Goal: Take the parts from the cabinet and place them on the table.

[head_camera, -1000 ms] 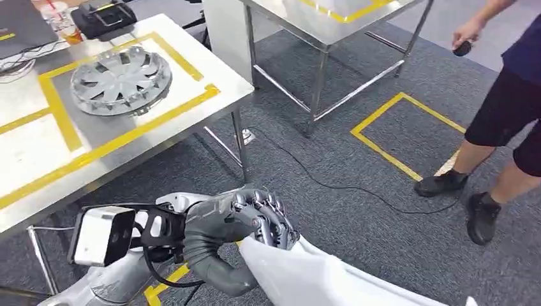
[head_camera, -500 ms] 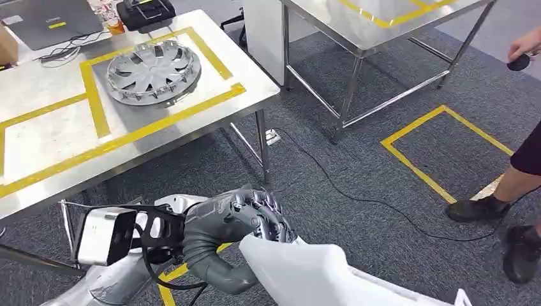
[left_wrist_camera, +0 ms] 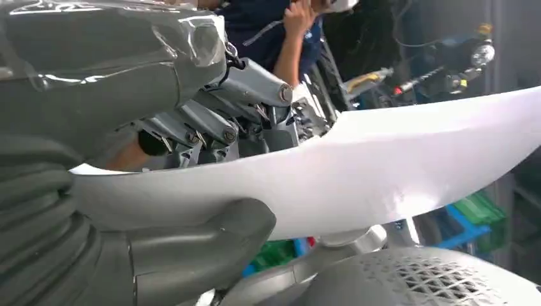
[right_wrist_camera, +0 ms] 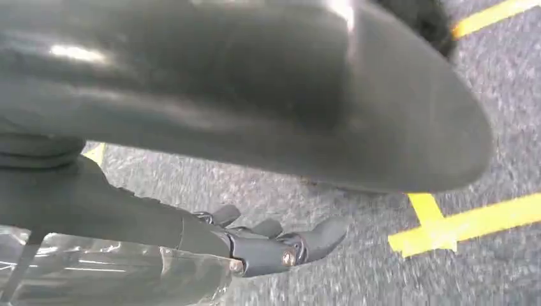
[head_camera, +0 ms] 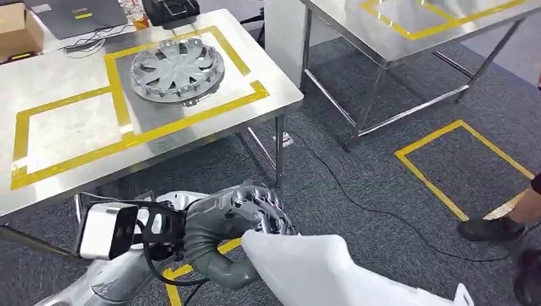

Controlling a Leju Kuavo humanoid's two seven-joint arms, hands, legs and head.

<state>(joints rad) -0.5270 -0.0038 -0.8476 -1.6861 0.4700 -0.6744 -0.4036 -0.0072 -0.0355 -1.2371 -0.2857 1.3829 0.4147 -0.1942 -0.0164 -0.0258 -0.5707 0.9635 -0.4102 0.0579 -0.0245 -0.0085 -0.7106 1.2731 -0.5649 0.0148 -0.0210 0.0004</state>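
Observation:
A large white curved panel point(head_camera: 319, 271) juts out low in the head view, toward the lower right. My left hand point(head_camera: 255, 213) grips its near edge, fingers curled over the top and thumb underneath. The left wrist view shows the same hold up close: the panel point(left_wrist_camera: 383, 166) lies across the left hand point(left_wrist_camera: 210, 127), pinched between fingers and thumb. In the right wrist view my right hand point(right_wrist_camera: 274, 245) has its fingers stretched out above the carpet, apart from a broad dark curved surface point(right_wrist_camera: 255, 89). The steel table point(head_camera: 64, 127) with yellow tape frames stands ahead on the left.
A silver hubcap point(head_camera: 177, 69) lies in the table's right frame. A laptop point(head_camera: 89, 13) and a cardboard box point(head_camera: 19, 32) sit at its back. A second steel table point(head_camera: 408, 32) stands far right. A cable point(head_camera: 357, 191) crosses the carpet, near a person's shoe point(head_camera: 488, 228).
The whole view has swung: the table with the hubcap now sits further right and closer to centre, and the person has slid almost out at the right edge. My left hand keeps holding the panel.

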